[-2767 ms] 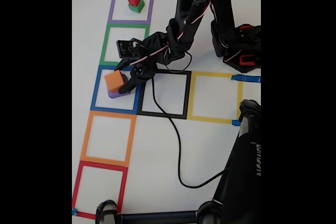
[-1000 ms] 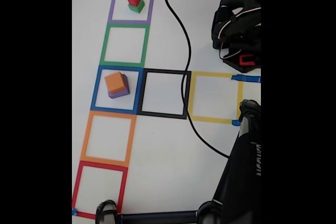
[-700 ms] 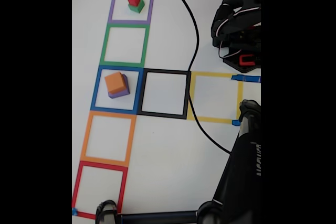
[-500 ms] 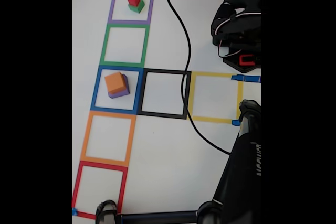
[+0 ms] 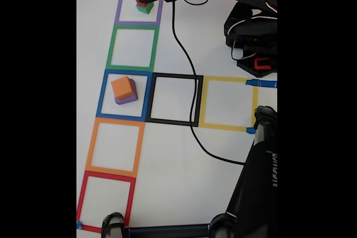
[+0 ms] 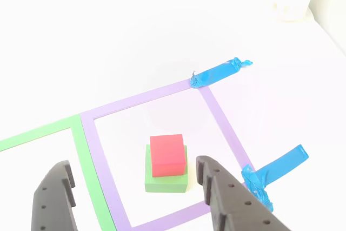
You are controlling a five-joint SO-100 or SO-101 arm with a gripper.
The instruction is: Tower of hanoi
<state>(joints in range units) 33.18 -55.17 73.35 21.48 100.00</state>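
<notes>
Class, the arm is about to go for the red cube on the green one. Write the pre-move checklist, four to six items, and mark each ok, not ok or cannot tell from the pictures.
1. Gripper open wide enough for the cube: ok, its fingers stand well apart in the other view.
2. Red cube sits squarely on the green cube: ok, nearly centred.
3. Cube between the fingers: not ok yet, it lies ahead of the fingertips.
4. Stack inside the purple square: ok.
5. Orange cube on the purple cube in the blue square, out of the way: ok.
6. Black cable clear of both stacks: ok in the fixed view; it crosses the black square.
</notes>
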